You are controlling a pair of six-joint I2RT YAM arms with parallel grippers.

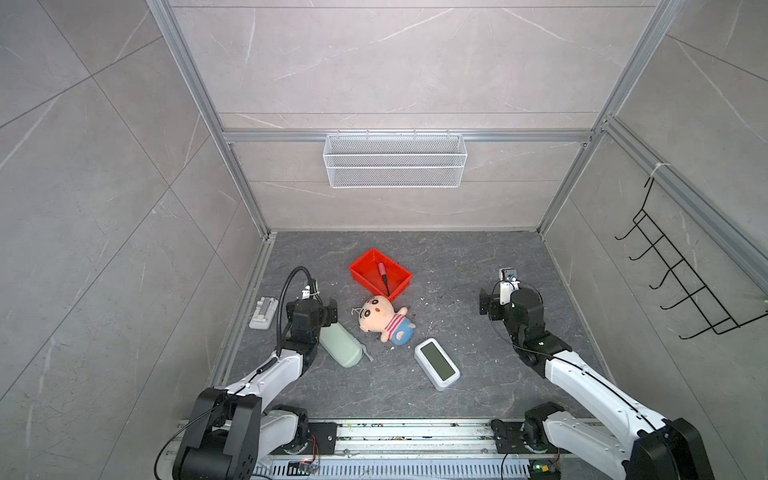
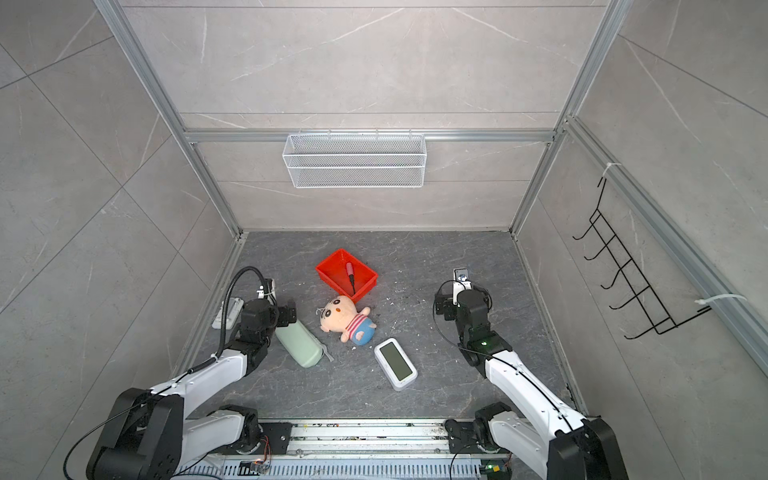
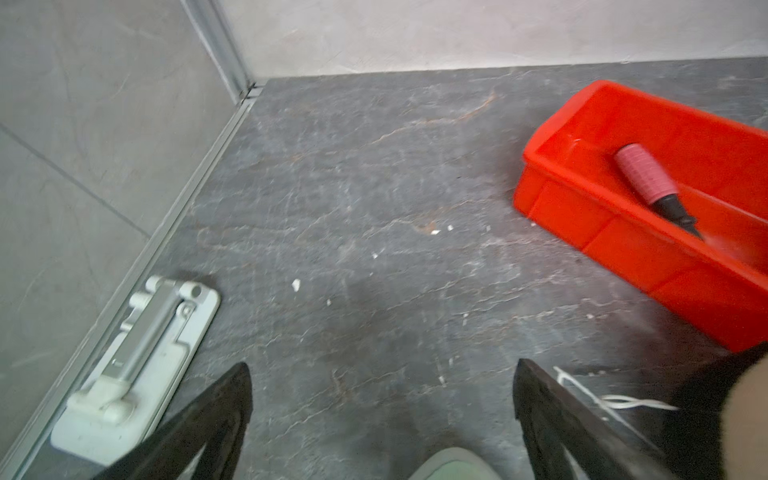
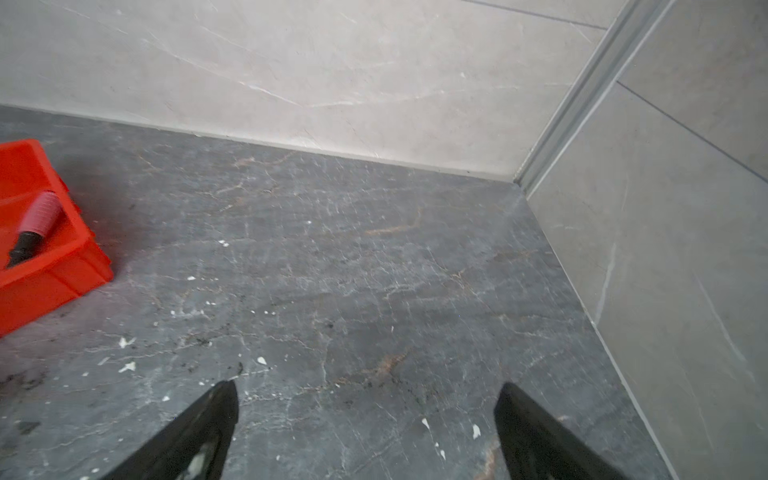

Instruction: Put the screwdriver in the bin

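Grey tiled walls close in a dark, marbled desk (image 1: 457,266) speckled with white crumbs. Near its middle we see the red bin (image 1: 368,272), and the screwdriver (image 1: 383,274) lies inside it. Its red handle points toward the back wall and its black shaft runs down to the bin's near wall. We cannot tell whether the tip rests on the bin's floor or leans on the rim.

Our left hand (image 3: 382,374) is wide open with nothing between its fingers. It hangs above bare desk, well to the side of the bin and partly over a pale green pouch (image 1: 340,345). Our right hand (image 4: 365,390) is open and empty too, over bare desk on the other side, well apart from the bin.

A plush doll (image 1: 384,318) lies just in front of the bin, and a white clock (image 1: 436,364) lies nearer to us.

We judge the task done: the screwdriver is in the bin and neither hand grips it. What may remain is only to draw the arms back, and the left one should take care not to nudge the pouch or doll.
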